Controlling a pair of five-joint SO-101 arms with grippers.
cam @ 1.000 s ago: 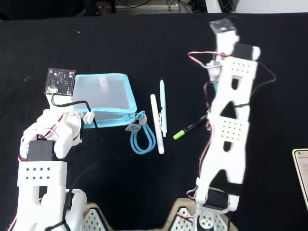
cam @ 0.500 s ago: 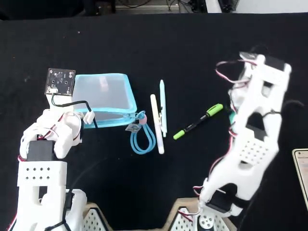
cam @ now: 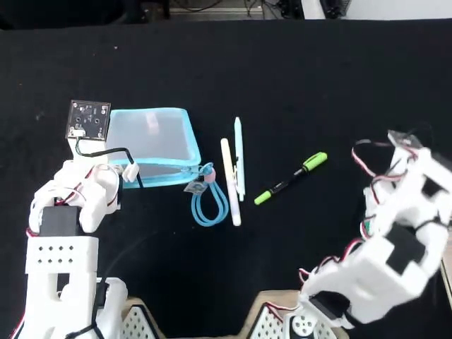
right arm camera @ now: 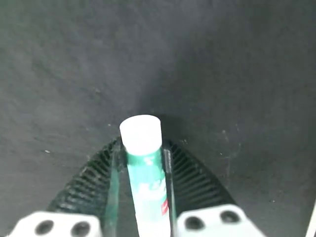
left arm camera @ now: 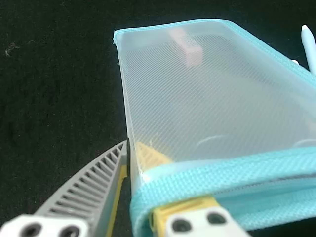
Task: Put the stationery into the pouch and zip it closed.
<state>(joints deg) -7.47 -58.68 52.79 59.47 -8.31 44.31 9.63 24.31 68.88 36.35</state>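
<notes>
Nearest, low at the right side of the black table cloth [cam: 212, 63]: right arm [cam: 395, 247] folded back close to its base. Grips in the right gripper [right arm camera: 141, 144] a green-and-white tube [right arm camera: 145, 192] with a round white cap, jaws pressed against both its sides, cap poking out just past the fingertips.

Across on the left: left arm [cam: 63, 233] upright over its base, wrist bent toward the pouch. Pinches with the left gripper [left arm camera: 131, 165] the near corner of a translucent mesh pouch [left arm camera: 207, 98] edged in turquoise zip tape. Grey ribbed finger [left arm camera: 94, 190] outside the wall, yellow finger seen through the mesh, jaws nearly together on the fabric.

Sits left of the table's middle, that pouch, with a small pale pink block [left arm camera: 187, 47] showing through the mesh toward the far end. Just beside its near right corner: turquoise cord loop [cam: 208, 203], joined at the zip end.

Next to the right, side by side and close together: long white pen [cam: 229, 185] and pale blue pen [cam: 239, 148], both pointing away from the bases. Farther right, apart from them and slanted: black marker with lime-green ends [cam: 291, 178], well apart from the held tube.
</notes>
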